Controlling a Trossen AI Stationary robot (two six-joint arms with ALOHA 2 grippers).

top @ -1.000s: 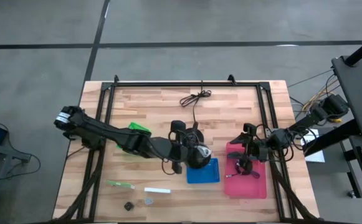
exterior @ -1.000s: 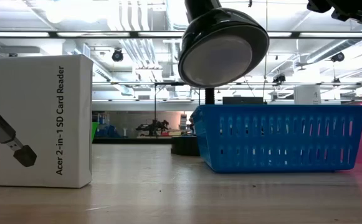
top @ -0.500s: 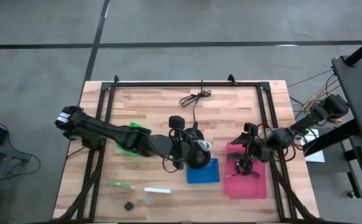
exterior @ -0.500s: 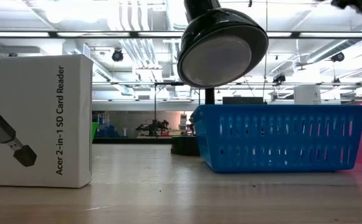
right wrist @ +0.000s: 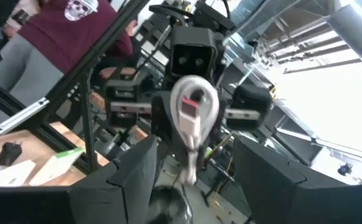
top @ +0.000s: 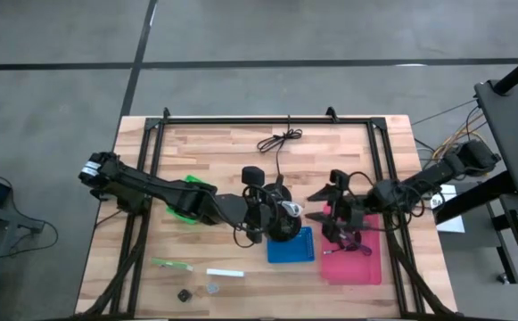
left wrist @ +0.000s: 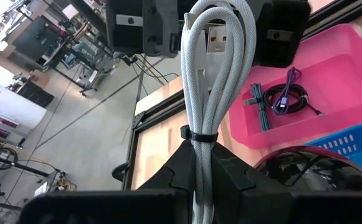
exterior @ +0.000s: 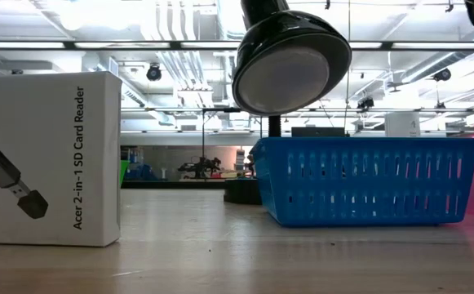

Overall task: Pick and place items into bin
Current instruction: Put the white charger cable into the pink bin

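My left gripper [top: 281,212] reaches from the table's left to the middle, above the black round stand [top: 281,227] at the blue bin's [top: 291,246] far edge. It is shut on a grey-white braided cable bundle [left wrist: 215,68]. My right gripper [top: 325,212] is open and faces the bundle's looped end [right wrist: 194,109] from the right, its fingers apart from it. The pink bin [top: 365,267] holds a teal cable [left wrist: 257,99] and a purple-black cable coil [left wrist: 286,99]. Sticks [top: 171,264] and small cubes [top: 184,295] lie near the front edge. My left gripper pinches the cable bundle between its two fingers [left wrist: 230,177], on the strands just below the black tie [left wrist: 196,134]. The fingers come level from the table's left and lie along the bundle. The looped end [left wrist: 221,18] sticks out past the fingertips, lifted clear of the table.
A white card-reader box [exterior: 49,159] stands near the front edge in the low view, with the blue bin [exterior: 367,180] behind it. A long black cord [top: 281,140] lies at the far edge, and a green item [top: 196,185] sits under the left arm. A person shows beyond the table [right wrist: 75,25].
My right gripper has moved from above the pink bin toward the table's left, close to the cable bundle, and has turned to face it. My left gripper has stayed over the stand, and the bundle's pale loop now shows more plainly from above.
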